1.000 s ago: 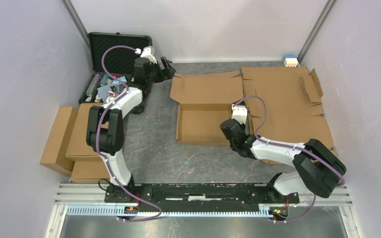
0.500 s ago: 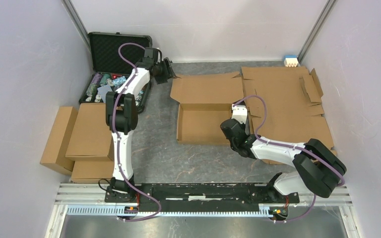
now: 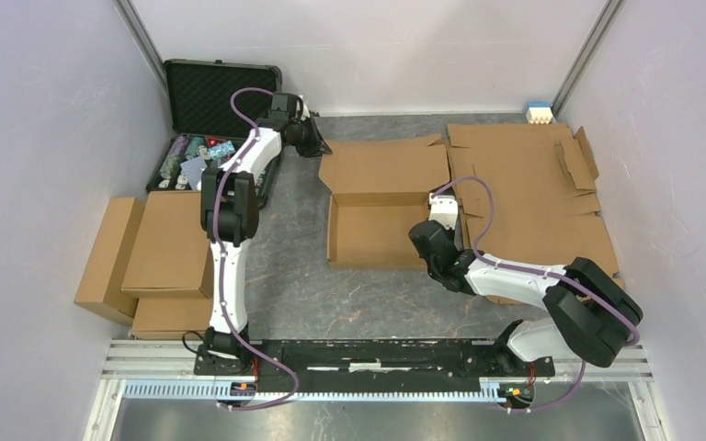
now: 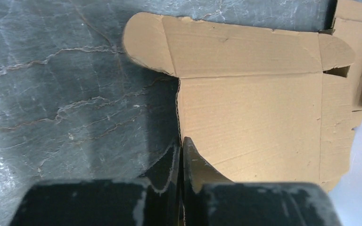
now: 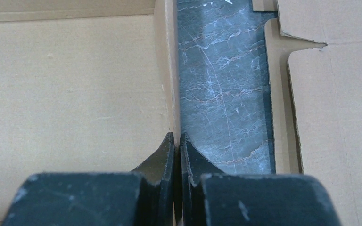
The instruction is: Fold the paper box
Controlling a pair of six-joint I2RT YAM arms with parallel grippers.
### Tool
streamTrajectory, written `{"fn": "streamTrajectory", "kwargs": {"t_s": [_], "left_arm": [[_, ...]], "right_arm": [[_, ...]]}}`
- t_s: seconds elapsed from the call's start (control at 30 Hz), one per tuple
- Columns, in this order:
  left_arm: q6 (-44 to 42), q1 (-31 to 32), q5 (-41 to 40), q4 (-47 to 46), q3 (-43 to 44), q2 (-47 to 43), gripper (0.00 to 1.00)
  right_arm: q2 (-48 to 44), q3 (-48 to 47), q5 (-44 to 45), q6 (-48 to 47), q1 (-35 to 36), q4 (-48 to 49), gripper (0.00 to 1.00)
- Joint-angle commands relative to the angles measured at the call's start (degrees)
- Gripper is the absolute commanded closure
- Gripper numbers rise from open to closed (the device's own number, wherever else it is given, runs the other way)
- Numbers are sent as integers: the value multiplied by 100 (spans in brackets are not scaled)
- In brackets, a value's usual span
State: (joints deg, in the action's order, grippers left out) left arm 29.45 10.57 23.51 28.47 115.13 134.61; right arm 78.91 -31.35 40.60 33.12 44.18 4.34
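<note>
The paper box [image 3: 381, 197] lies mid-table as brown cardboard, with a shallow tray at the near side and the lid panel [image 4: 250, 122] flat behind it. My left gripper [image 3: 320, 147] is at the lid's far left corner. In the left wrist view that gripper [image 4: 181, 143] is shut on the lid's left edge, which runs between the fingers. My right gripper [image 3: 438, 220] is at the tray's right side. In the right wrist view it [image 5: 176, 137] is shut on the upright right wall [image 5: 168, 70].
An open black case [image 3: 211, 110] with poker chips sits at the back left, just behind the left arm. Flat cardboard sheets [image 3: 533, 193] cover the right side. Folded brown boxes [image 3: 147, 248] are stacked at the left. A small blue-and-white object [image 3: 539, 113] stands at the back right.
The left arm has moved down at the lid's left corner, and its jaws have shut on the cardboard edge. The right arm has not moved.
</note>
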Motion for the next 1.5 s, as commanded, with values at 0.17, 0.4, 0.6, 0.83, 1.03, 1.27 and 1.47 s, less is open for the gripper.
{"fn": "streamTrajectory", "kwargs": {"t_s": [0.17, 0.4, 0.6, 0.83, 1.03, 1.27, 1.47], "left_arm": [[-996, 481, -734, -820, -943, -1398, 98], [-1628, 1188, -2099, -2618, -2817, -2930, 98], [-2321, 1873, -3352, -5300, -5169, -4155, 98], [-2412, 2559, -4048, -7819, -7389, -5004, 98], [-2386, 3130, -4730, -9344, -8628, -5115, 98], [-2427, 3333, -4986, -9644, -9151, -5310, 98], [-2435, 3360, -4924, -9764, -9332, -5323, 98]], "right_arm": [[-134, -46, 109, -39, -19, 178, 100], [-200, -100, 215, -15, -15, 55, 100], [-111, -267, 242, 158, -15, -199, 100], [62, -437, 316, 361, -15, -417, 100], [175, -460, 222, 535, -15, -556, 100], [87, -597, 328, 442, -19, -832, 98], [-222, -324, 474, 399, -15, -740, 79]]}}
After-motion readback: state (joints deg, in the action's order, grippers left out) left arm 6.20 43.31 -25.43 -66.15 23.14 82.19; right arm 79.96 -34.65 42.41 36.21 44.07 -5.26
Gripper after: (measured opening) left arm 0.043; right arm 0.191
